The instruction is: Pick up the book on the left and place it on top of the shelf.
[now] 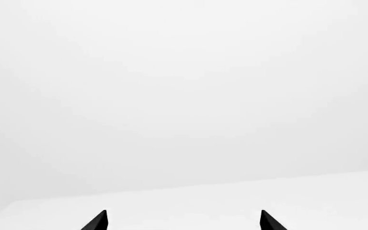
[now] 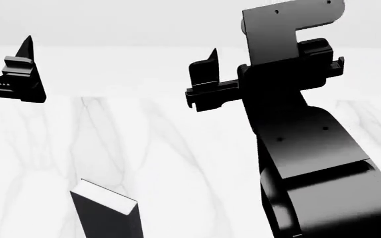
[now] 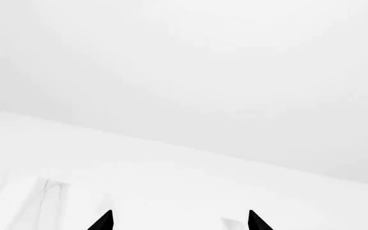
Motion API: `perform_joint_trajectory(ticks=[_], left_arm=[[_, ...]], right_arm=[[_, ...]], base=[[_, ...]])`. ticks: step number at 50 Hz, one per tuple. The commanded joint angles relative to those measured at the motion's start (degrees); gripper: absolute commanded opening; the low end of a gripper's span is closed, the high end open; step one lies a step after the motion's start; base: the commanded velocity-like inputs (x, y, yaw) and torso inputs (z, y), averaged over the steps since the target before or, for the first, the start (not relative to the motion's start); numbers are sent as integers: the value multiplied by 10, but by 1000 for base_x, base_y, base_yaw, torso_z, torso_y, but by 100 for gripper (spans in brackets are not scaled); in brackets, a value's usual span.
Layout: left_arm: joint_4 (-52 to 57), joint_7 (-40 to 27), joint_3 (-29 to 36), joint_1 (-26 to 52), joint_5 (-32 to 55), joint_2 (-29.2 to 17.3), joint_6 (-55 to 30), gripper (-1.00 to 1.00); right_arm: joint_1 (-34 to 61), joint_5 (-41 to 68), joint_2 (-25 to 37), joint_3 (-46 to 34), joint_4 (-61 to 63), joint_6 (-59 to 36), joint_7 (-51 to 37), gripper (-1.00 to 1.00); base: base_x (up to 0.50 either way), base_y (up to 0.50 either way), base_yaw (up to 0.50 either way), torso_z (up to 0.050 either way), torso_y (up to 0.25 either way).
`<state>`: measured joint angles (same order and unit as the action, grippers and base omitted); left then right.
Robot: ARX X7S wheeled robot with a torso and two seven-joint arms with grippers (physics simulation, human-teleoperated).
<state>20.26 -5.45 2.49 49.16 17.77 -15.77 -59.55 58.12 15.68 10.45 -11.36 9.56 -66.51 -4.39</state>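
A big white marble table (image 2: 197,163) is filling most of the head view. Thin grey lines are running across its top like little cracks. Behind it a plain pale wall (image 2: 144,22) is standing. The wrist views are showing the same white wall (image 1: 184,86) and a bit of the white top (image 3: 75,182) too.

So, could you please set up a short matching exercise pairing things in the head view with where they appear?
Things:
1. left gripper
2. right gripper
3. dark book
4. marble surface

Places:
A. bottom edge, left of centre
B. upper left edge
C. beneath both arms
D. upper middle, beside the big black arm

Pairs: 1-B, 2-D, 3-A, 4-C
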Motion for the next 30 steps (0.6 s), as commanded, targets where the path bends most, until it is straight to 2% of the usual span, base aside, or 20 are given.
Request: perform_joint_trajectory(ticks=[1,12,24,30], left_arm=[[1,-1,-2,0,4,-3,-1,100],[-5,-2,1,1,4,-4,4,100],[-11,-3,4,0,5,-4,8,100],[-11,-4,4,0,6,-5,7,100]], right_arm=[[35,34,20,-58,-70,2,88,100],[83,62,63,-187,-158,33,261,100],[98,67,58,-210,-188,41,291,100],[83,100,77,-217,-136,35,334,100]], base=[[0,0,0,0,0],[0,0,0,0,0],[0,0,0,0,0],[0,0,0,0,0]])
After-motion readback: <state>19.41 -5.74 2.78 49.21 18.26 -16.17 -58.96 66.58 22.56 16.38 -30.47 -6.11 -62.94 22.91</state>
